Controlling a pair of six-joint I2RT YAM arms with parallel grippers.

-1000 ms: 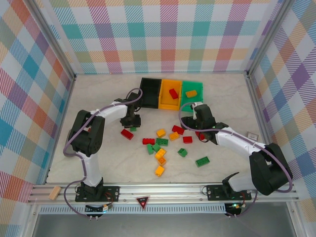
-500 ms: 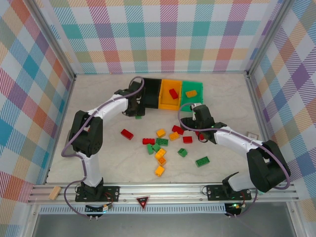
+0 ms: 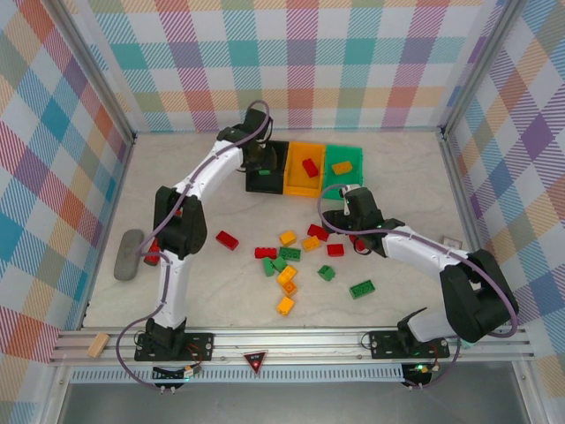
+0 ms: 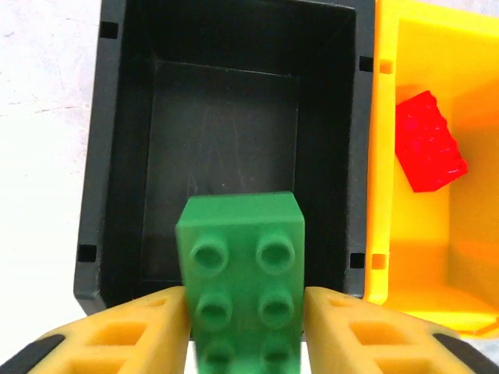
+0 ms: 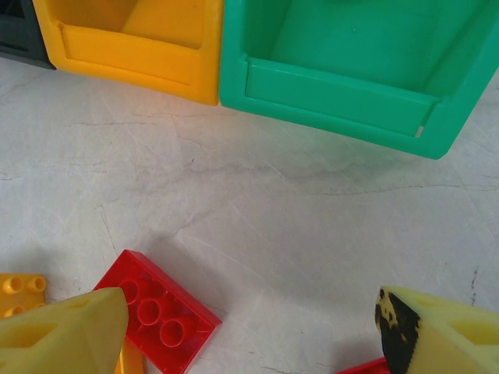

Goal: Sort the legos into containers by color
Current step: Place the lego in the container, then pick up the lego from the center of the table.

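Where the overhead view gives only a green speck over the black bin [image 3: 276, 159], the left wrist view makes it plain. The left claw [image 4: 245, 312] is clamped on a green brick [image 4: 242, 273], with ribbed yellow fingers [image 4: 117, 335] pressed to both long sides. The brick's round studs face the camera in two columns. It hangs above the bin's near wall, and the bin's smooth, faintly scuffed floor lies bare beyond it. Next door, the glossy orange bin [image 4: 382, 156] holds a red brick [image 4: 429, 144] lying askew.

Only the overhead view takes in the whole row. An orange brick [image 3: 342, 167] sits in the green bin [image 5: 335, 97] at the right end. On the near side of the bins, loose bricks [image 3: 290, 254] in red, green and orange lie scattered between the arms. A grey cylinder [image 3: 129, 254] lies far off to the left.

The right wrist view shows the right claw [image 5: 249, 319] open, with its pale yellow tips [image 5: 62, 331] spread wide. They are low over the worktop [image 5: 273, 195], which is matt, off-white and veined like marble. A flat red brick [image 5: 156, 315] lies studs-up just beside one tip. The green bin's front wall is near ahead, with a recessed panel moulded into it.
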